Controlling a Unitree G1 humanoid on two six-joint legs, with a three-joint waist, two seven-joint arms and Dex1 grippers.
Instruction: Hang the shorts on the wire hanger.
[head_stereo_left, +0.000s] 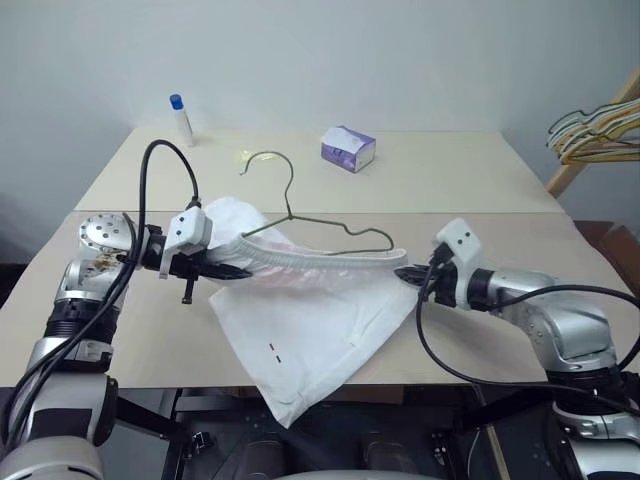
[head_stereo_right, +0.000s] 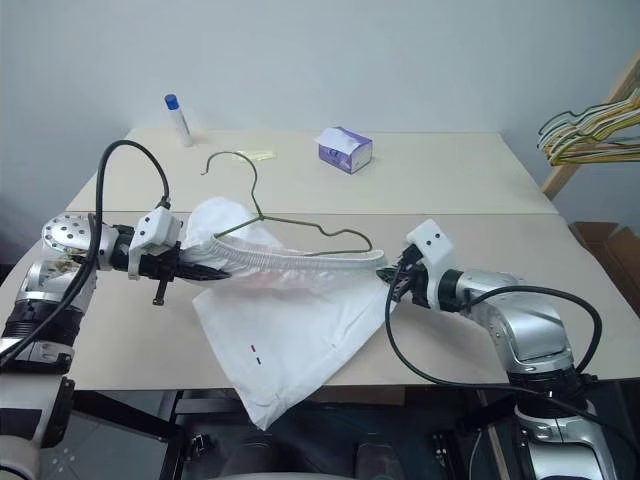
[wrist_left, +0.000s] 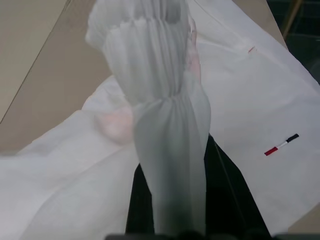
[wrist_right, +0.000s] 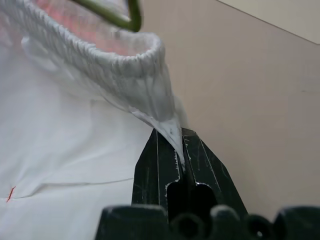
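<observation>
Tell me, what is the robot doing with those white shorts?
It is trying to get the shorts onto the wire hanger. The left hand and the right hand each pinch one end of the stretchy waistband, pulling it out between them above the table. The hanger's lower part sits at the waistband, hook poking up. The legs droop over the table's front edge.
</observation>
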